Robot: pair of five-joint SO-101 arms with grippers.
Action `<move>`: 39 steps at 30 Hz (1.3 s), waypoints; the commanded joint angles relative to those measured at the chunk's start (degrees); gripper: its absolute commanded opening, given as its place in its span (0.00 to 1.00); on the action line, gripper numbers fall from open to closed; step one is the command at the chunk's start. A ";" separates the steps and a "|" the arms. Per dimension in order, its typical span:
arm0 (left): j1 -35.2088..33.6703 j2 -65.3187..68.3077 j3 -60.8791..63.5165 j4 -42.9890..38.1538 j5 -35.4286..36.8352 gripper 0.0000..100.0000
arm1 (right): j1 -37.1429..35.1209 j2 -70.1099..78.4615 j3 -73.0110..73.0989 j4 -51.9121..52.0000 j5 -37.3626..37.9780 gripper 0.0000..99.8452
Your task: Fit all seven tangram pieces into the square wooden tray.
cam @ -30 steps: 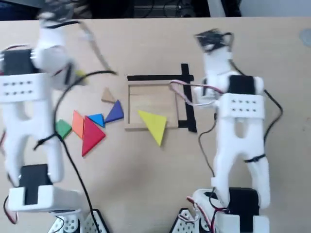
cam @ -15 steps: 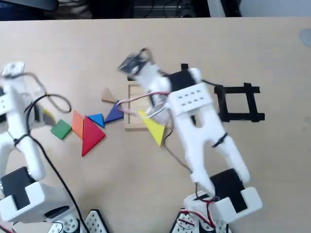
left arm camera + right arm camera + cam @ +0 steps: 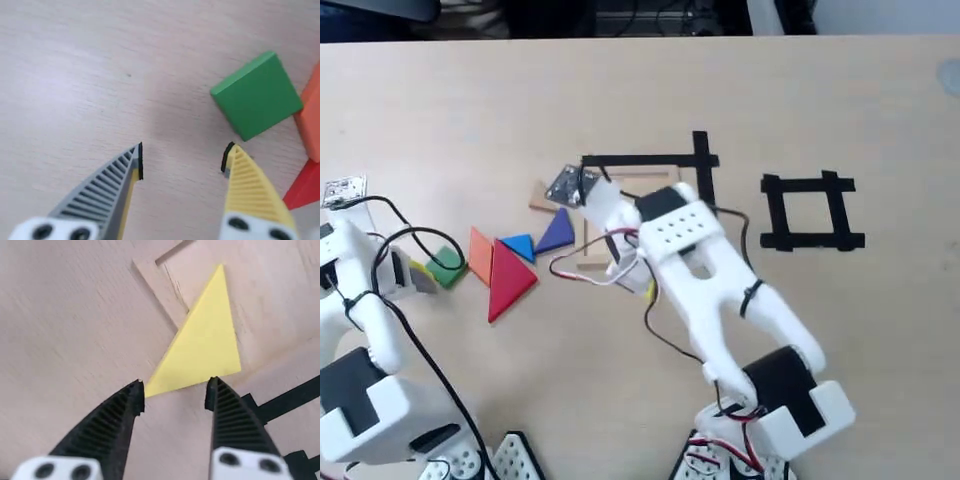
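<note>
**benchrat:** What could go wrong here? The right arm (image 3: 690,250) has its jaws apart, one tip on each side of the near edge of the flat yellow triangle (image 3: 200,350). That piece lies across the rim of the square wooden tray (image 3: 640,180), part inside and one corner out on the tabletop (image 3: 820,100).

**tinkerlou:** I'd worry about it being propped on the rim. Pinch a thin, tilted piece like that and I reckon it pivots or squirts out sideways. Come in too low and the tips could shove the tray off its black tape marks (image 3: 703,160). The loose wires (image 3: 590,272) under that arm also hang close to the tray.

**benchrat:** And the left arm (image 3: 360,290)?

**tinkerlou:** Its jaws are apart too, over bare tabletop just beside the green square block (image 3: 256,95). The orange piece (image 3: 480,255), red triangle (image 3: 510,280), small blue triangle (image 3: 520,246), purple triangle (image 3: 557,232) and plain wooden triangle (image 3: 540,195) all sit outside the tray.

**benchrat:** Surface?

**tinkerlou:** Smooth pale wood-look top, so probably slippery. There's a second black tape square (image 3: 812,212) to one side and dark equipment past the far edge.
</note>
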 commanded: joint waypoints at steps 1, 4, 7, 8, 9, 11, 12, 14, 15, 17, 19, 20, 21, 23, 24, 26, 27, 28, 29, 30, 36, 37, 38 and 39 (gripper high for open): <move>-0.66 -2.37 -0.22 -0.62 1.23 0.28 | -0.79 -0.84 1.10 -2.37 -0.79 0.12; -0.66 -2.37 -0.04 -0.53 2.73 0.28 | -0.88 -0.84 0.31 -2.46 -0.79 0.01; -0.48 -2.37 1.36 -0.62 4.04 0.28 | -1.32 -0.31 -0.13 -3.34 -0.70 0.01; -0.31 -2.37 2.07 -0.79 4.13 0.28 | -1.93 -0.31 0.13 -3.96 -0.70 0.01; -0.22 -2.37 2.86 -1.58 4.04 0.28 | -2.55 -0.31 0.22 -4.31 -0.70 0.01; -0.31 -2.37 4.79 -4.13 4.13 0.28 | -3.96 -0.04 0.31 -4.57 -0.70 0.01; -0.48 -2.37 5.41 -5.10 4.22 0.28 | -4.66 0.48 0.22 -4.57 -0.70 0.01; -0.66 -2.37 6.46 -6.42 6.07 0.28 | -5.36 2.33 0.13 -4.84 -0.70 0.01; -0.66 -2.37 6.90 -6.86 6.68 0.28 | -5.54 3.82 0.13 -5.80 -0.70 0.01; -0.75 -2.37 7.16 -7.12 7.30 0.28 | -5.19 7.25 -0.04 -7.30 -0.79 0.01; -0.75 -2.37 7.08 -7.12 7.30 0.28 | -4.75 10.24 -1.19 -7.03 -0.79 0.01; -0.75 -2.37 7.08 -7.12 7.30 0.28 | -4.57 11.47 -1.98 -6.42 -0.79 0.01; -0.75 -2.37 7.08 -7.12 7.30 0.28 | -4.57 12.35 -2.77 -5.80 -0.79 0.01; -0.75 -2.37 7.08 -7.12 7.30 0.28 | -4.57 13.58 -3.65 -5.36 -0.79 0.01; -0.75 -2.37 7.08 -7.12 7.30 0.28 | -4.57 14.02 -3.91 -5.27 -0.79 0.01; -0.75 -2.37 7.08 -7.12 7.30 0.28 | -4.31 14.11 -3.91 -5.27 -0.62 0.01; -0.75 -2.37 7.08 -7.12 7.30 0.28 | -3.78 14.20 -3.91 -5.27 -0.62 0.01; -0.75 -2.37 7.08 -7.12 7.30 0.28 | -2.99 14.20 -3.91 -5.27 -0.62 0.01; -0.75 -2.37 7.16 -7.12 7.30 0.28 | -1.93 14.20 -3.91 -5.27 -0.53 0.01; -0.75 -2.37 7.16 -7.12 7.30 0.28 | -0.70 14.20 -3.91 -5.27 -0.53 0.01; -0.66 -2.37 7.16 -7.12 7.30 0.27 | 4.22 14.20 -3.91 -5.27 2.46 0.01; -0.66 -2.37 7.16 -7.12 7.30 0.27 | 4.40 14.20 -4.00 -5.27 2.64 0.01; -0.66 -2.37 7.16 -7.12 7.30 0.27 | 4.48 14.20 -4.00 -5.27 2.73 0.01; -0.66 -2.37 7.16 -7.12 7.30 0.27 | 4.48 14.20 -4.26 -5.27 2.73 0.01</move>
